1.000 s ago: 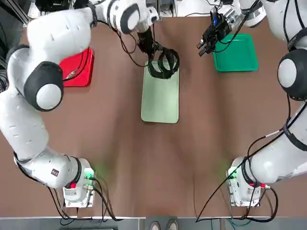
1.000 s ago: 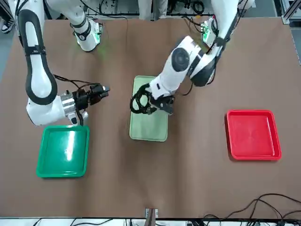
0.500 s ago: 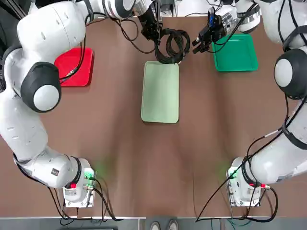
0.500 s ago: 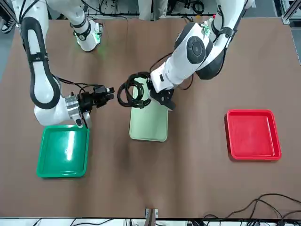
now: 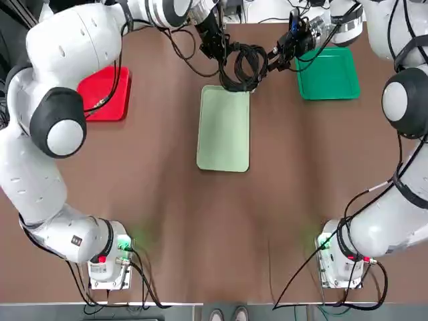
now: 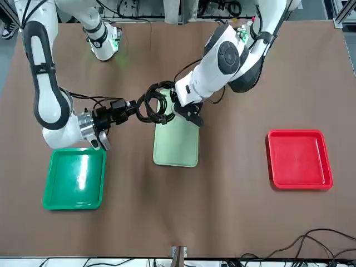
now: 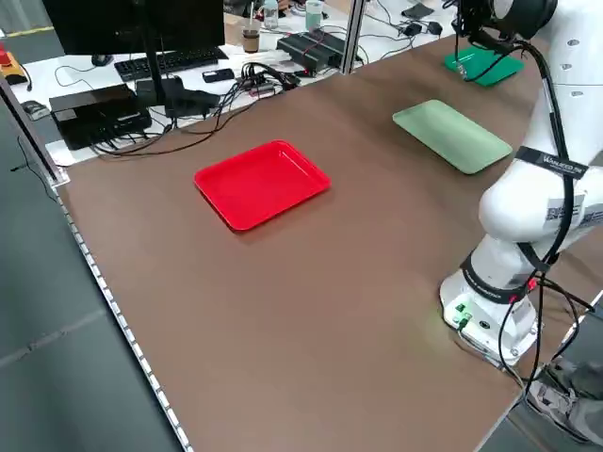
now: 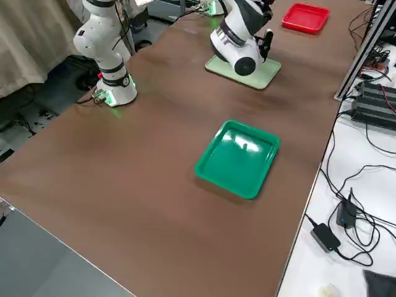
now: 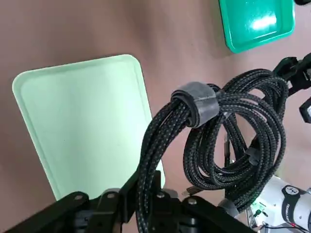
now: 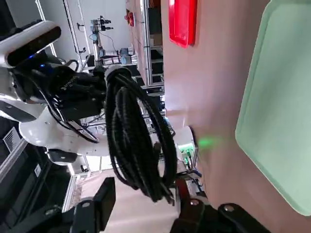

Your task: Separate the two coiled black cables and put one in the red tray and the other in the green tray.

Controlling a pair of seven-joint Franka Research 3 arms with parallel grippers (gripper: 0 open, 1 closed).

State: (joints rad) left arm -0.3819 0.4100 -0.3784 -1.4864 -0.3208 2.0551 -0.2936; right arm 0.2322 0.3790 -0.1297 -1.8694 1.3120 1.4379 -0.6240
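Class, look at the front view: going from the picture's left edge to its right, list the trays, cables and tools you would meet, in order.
Green tray → right tool → cables → left tool → red tray. The pale tray sits beneath the cables and the left tool, so it is left out.

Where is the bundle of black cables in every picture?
Top view: the two coiled black cables hang above the mint tray's far end.
Front view: left of center.
Left side view: not visible.
Right side view: hidden behind the arm.
Left wrist view: center right.
Right wrist view: center left.
Shared landmark: the mint tray.
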